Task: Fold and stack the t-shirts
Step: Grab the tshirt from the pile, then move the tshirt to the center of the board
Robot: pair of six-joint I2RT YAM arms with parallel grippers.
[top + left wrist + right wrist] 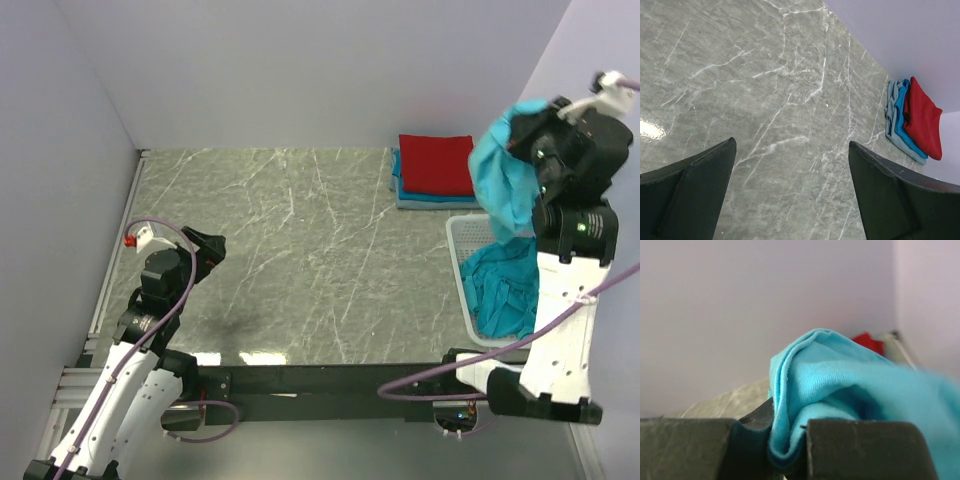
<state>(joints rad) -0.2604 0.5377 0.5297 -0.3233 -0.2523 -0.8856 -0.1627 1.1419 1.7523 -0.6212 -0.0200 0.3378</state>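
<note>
My right gripper [788,440] is shut on a bunched fold of a turquoise t-shirt [840,385]. From above, that t-shirt [505,175] hangs from the raised right gripper [527,128] over the white basket [458,240], where more turquoise t-shirts [505,290] lie crumpled. A folded red t-shirt [435,163] tops a folded stack with a blue t-shirt [400,185] under it at the table's back right. The left wrist view shows the same red t-shirt [922,117] and blue t-shirt [900,117]. My left gripper [791,150] is open and holds nothing, low over the table's left side [212,250].
The grey marble table [300,250] is closed in by pale walls at the left, back and right. The basket stands at the right edge, just in front of the folded stack. The right arm's white body rises beside the basket.
</note>
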